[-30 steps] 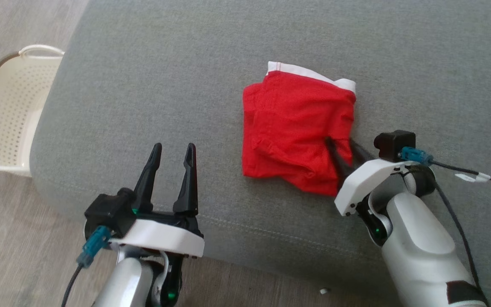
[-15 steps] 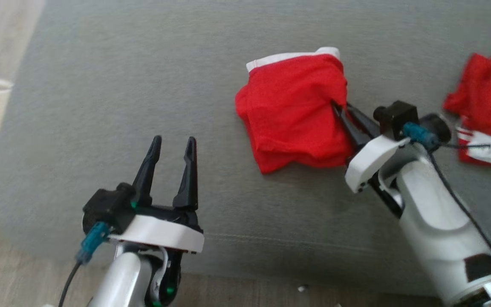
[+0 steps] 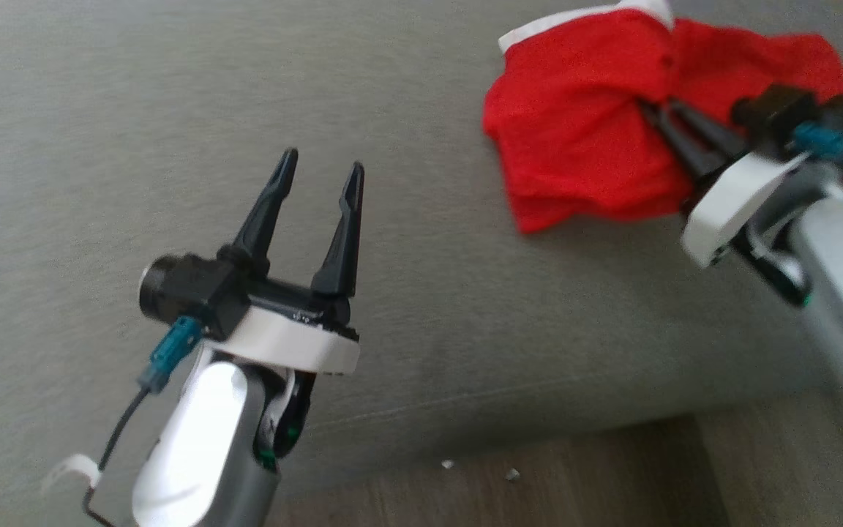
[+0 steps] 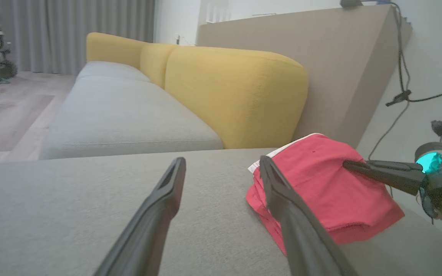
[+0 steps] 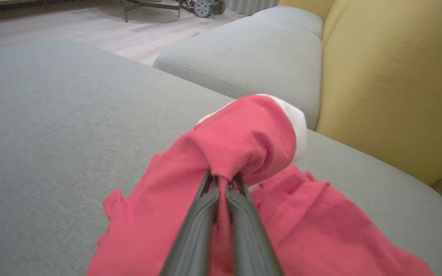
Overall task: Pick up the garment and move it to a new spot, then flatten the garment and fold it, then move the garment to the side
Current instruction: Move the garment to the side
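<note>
- The right pincer [image 5: 223,177] is closed tight on a bunched fold of the red garment [image 3: 575,139], with both dark fingers pressed together and cloth caught between them.
- The garment sits at the far right of the grey sofa cushion [image 3: 173,110]. In the right wrist view the pinched fold is drawn up into a hump, and the rest drapes down onto the cushion.
- Its white waistband [image 3: 560,22] runs along the far edge, on the side away from the robot.
- More red cloth [image 5: 320,222] lies flat under and beyond the raised fold. It is unclear whether this is the same garment or a separate piece.
- The left pincer [image 3: 323,165] hovers over bare cushion with its fingers spread wide and nothing between them. It is well apart from the garment, to the garment's left.
- A yellow backrest [image 4: 236,96] stands behind the cushion.
- A strip of wooden floor [image 3: 538,476] shows along the cushion's near edge.
</note>
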Robot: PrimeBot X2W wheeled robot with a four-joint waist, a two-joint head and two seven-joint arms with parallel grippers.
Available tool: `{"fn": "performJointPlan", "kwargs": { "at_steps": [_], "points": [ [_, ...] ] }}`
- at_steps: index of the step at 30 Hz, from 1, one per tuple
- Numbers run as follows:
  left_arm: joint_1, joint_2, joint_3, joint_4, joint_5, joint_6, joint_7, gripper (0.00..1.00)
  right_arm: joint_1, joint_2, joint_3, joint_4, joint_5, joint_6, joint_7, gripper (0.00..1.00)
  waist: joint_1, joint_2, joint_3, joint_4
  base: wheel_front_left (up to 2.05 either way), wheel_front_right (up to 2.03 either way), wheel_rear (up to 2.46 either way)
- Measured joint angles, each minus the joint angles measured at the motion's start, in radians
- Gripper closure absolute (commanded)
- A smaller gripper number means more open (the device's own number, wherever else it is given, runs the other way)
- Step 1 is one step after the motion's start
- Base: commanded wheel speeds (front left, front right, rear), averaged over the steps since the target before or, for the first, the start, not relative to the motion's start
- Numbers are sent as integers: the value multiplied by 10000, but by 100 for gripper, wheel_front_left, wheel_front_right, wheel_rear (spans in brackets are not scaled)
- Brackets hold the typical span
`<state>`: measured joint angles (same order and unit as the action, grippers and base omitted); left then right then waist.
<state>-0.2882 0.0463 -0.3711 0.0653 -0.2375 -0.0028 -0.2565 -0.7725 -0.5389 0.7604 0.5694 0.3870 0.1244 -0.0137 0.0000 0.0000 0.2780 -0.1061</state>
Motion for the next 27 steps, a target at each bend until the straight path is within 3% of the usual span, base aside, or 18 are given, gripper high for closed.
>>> {"fn": "performJointPlan", "kwargs": {
  "at_steps": [4, 12, 27],
  "points": [
    [-372, -6, 113, 58, 253, -228, -2, 0, -570, -510, 113, -8, 543, 0, -127, 100, 0, 0, 392, -650, 0, 0, 0],
    [-663, 4, 341, 127, 527, -428, -2, 0, -1454, -884, 176, 711, 1137, 0, -669, 100, 1, 0, 1354, -1424, 0, 0, 0],
    [-707, 226, 903, 42, 602, -499, -2, 0, -2187, -844, 63, 1802, 1187, 0, -1300, 100, 1, 0, 2297, -1830, 0, 0, 0]
  ]
}}
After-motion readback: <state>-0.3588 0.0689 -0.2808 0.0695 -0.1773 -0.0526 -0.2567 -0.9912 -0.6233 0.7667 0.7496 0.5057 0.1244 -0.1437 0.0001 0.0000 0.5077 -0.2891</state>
